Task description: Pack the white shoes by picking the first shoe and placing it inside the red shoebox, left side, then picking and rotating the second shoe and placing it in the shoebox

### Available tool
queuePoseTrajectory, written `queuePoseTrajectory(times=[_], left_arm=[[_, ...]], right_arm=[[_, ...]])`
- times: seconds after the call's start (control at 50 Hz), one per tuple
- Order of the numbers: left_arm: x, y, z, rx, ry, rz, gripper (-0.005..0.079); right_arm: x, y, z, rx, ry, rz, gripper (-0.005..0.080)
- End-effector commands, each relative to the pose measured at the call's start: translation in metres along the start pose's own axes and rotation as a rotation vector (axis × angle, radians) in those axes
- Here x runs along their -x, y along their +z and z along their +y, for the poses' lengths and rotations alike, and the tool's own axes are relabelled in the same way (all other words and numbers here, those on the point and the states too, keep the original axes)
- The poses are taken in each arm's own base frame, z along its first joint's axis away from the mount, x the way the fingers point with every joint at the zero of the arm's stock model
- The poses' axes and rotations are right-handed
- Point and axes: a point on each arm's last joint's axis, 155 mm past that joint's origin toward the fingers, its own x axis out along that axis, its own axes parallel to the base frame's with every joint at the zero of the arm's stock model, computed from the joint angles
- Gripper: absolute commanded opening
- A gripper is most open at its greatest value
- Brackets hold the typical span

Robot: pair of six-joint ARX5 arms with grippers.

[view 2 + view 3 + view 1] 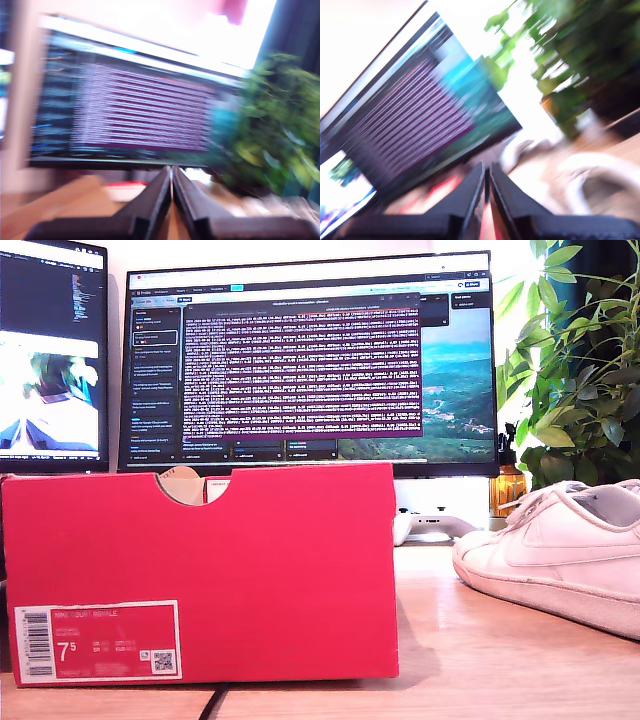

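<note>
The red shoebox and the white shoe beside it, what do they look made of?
The red shoebox looks like matte cardboard: flat panels, a cut half-round notch, a stuck-on paper label. The white shoe looks like smooth leather, real or synthetic, with stitched panels and a scuffed, probably rubber sole.

The shoebox (200, 570) is bright red with a white-bordered red label (98, 640). The sneaker (560, 545) is white. The desk (480, 660) shows light wood grain; the grippers' fingers (155, 200) are black.
</note>
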Motion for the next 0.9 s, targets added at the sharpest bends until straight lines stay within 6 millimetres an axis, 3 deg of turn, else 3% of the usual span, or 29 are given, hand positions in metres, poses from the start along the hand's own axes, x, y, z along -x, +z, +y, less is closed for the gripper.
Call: queuePoseTrajectory(times=[0.0,0.06,0.38,0.68,0.88], left_arm=[[0.003,0.006,-0.009,-0.072,-0.019,0.032,-0.0019],[0.006,0.0,-0.01,-0.214,-0.014,0.101,-0.0019],[0.024,-0.051,-0.004,-0.509,-0.08,0.51,-0.0019],[0.051,-0.122,-0.002,-0.615,-0.273,0.885,-0.0019],[0.059,-0.148,-0.003,-0.674,-0.353,1.034,-0.0019]], right_arm=[[0.002,0.014,0.016,0.006,0.042,-0.013,-0.0011],[0.003,0.018,0.02,0.005,0.036,-0.003,-0.0011],[-0.01,0.037,0.031,0.138,-0.033,0.107,-0.0011],[-0.053,0.036,0.024,0.155,-0.135,0.309,-0.001],[-0.085,0.021,0.019,0.115,-0.161,0.46,-0.001]])
